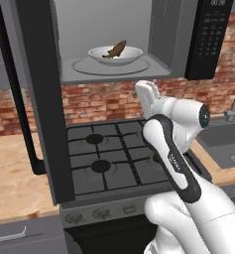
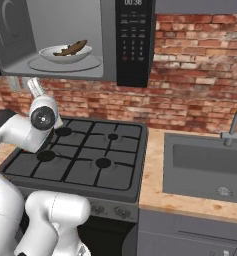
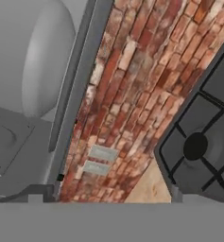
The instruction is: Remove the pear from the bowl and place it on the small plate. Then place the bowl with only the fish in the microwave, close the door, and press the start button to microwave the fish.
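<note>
The microwave hangs over the stove with its door swung wide to the left, the black bar handle facing outward. Inside, the light bowl rests on the round turntable with the brown fish lying in it. My gripper points upward just below and in front of the microwave's floor, open, holding nothing and clear of the bowl. The black control panel is to the right of the cavity. The pear and the small plate are out of view.
A black gas stove lies under my arm. Behind it runs a brick wall. Wooden counter extends to the left; a sink with a faucet sits to the right.
</note>
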